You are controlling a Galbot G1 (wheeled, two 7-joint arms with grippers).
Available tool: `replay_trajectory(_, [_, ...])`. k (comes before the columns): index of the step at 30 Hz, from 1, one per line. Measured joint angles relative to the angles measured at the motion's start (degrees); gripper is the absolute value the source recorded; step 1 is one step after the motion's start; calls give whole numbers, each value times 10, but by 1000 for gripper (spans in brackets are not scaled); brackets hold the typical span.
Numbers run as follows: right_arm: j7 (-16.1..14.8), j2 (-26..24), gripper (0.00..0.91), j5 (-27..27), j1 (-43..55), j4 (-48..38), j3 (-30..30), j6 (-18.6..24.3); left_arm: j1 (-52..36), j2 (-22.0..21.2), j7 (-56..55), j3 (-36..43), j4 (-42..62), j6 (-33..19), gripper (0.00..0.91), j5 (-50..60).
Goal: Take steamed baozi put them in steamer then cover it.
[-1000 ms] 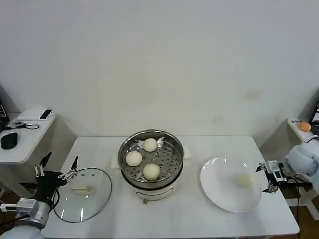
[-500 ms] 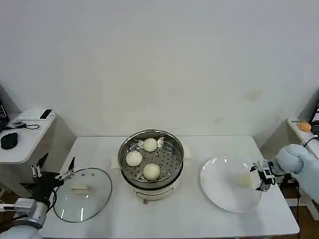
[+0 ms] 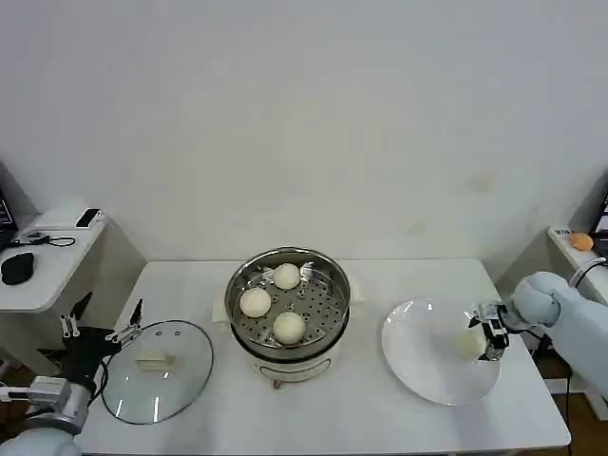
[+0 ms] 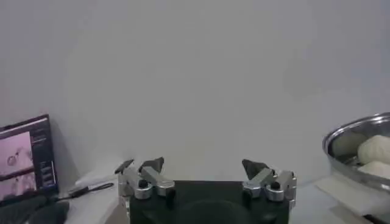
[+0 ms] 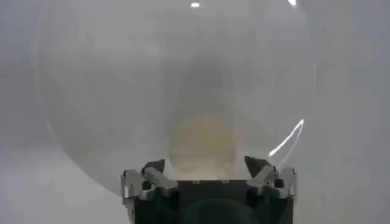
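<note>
nearby, right pincer [image 3: 484, 332] spread around plate's [image 3: 418, 375] last baozi [image 3: 467, 343], left pincer [image 3: 100, 321] released beside cover [image 3: 158, 370]

The right gripper [image 3: 487, 334] has moved in from the table's edge over the plate [image 3: 427, 366], and the last baozi [image 3: 468, 343] on it now sits just ahead, between the spread fingers [image 5: 153, 167]. The left gripper [image 3: 103, 323] has drawn back slightly from the cover [image 3: 158, 370].

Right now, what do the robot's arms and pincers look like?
Both arms have smooth, rounded pale grey-white shells. The right pincer and left pincer share a build: a black base block carrying two silver metal finger mounts with visible screws, tipped by dark pointed pads. The left wrist adds a silver-grey cylindrical joint; black cables run beside the right arm.
</note>
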Motion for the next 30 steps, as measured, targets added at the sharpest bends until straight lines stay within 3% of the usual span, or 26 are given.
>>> replay_trajectory(5, [-3,-1,665,1,2,2,-3,-6,-3,1,0,3,2,0,907,0])
replay_trajectory(19, [-19,-14,665,21,34,22,-24,-20,-8,6,0,3,4,0,907,-2])
replay_trajectory(30, [-18,-38,665,79,141,72,-102,-48,-15,5,-1,10,9,-1,907,-1])
